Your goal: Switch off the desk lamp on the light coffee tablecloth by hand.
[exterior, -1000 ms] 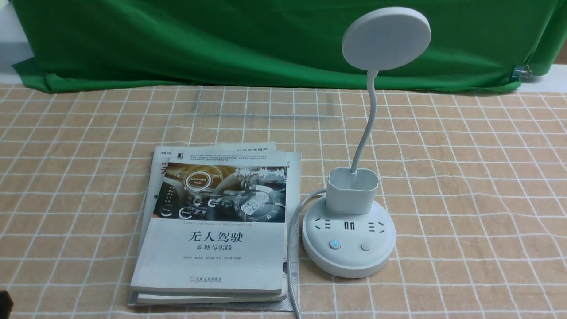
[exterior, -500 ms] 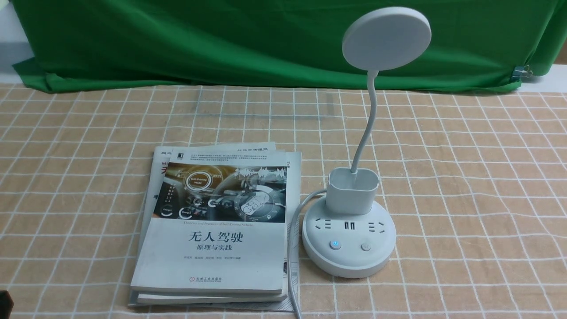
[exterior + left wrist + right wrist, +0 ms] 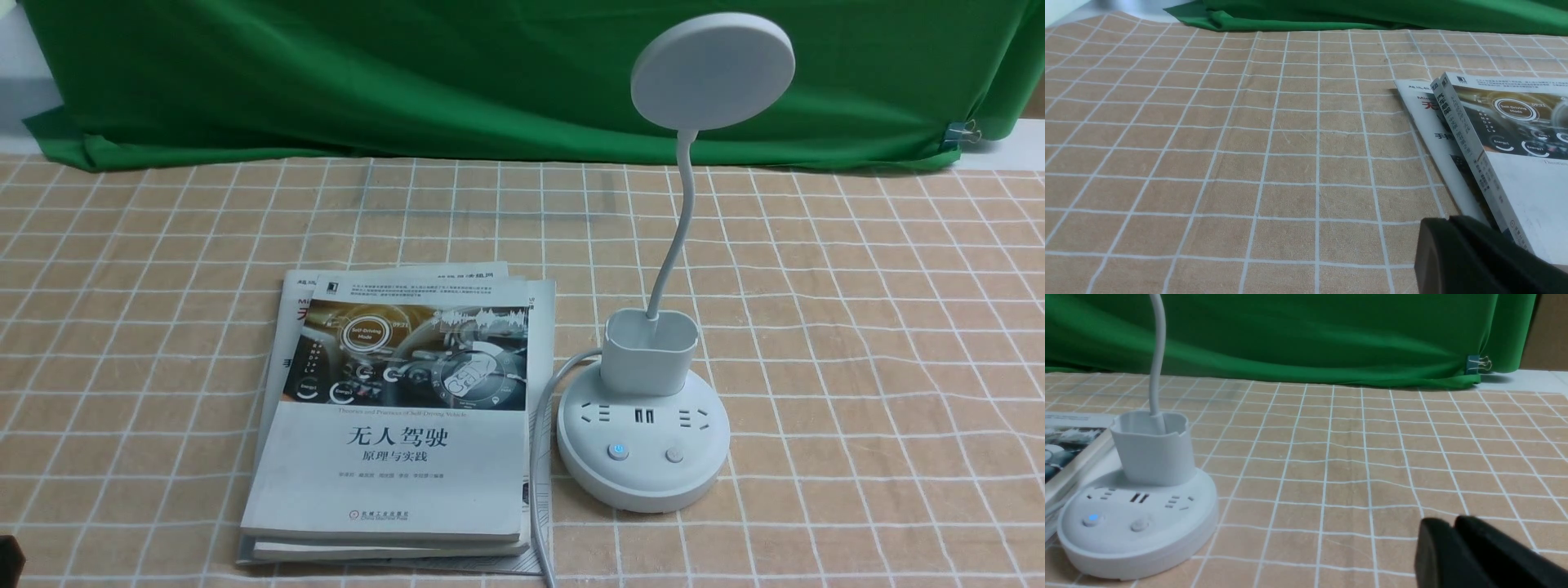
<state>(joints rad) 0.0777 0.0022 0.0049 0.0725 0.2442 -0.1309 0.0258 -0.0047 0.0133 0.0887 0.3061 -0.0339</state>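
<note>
Right gripper (image 3: 1447, 539) jaws look nearly together, empty, above tan grid tablecloth (image 3: 1355, 457) w/ green backdrop (image 3: 1306, 335).

White plastic desk lamp (image 3: 645, 425) with round disc head, one blue-lit button on its base, tan-beige tablecloth (image 3: 857, 327) gridded in thin white lines beneath it, plain green backdrop cloth (image 3: 367, 73) behind it, white-covered paperback books (image 3: 396, 425) with dark dashboard photo beside it

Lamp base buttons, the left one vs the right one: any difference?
On the white desk lamp's round base, the left button shows a lit blue power mark, while the right button is plain grey and unlit. The right wrist view shows the same blue glow on one, none on the other. Both are small, round, side by side.
</note>
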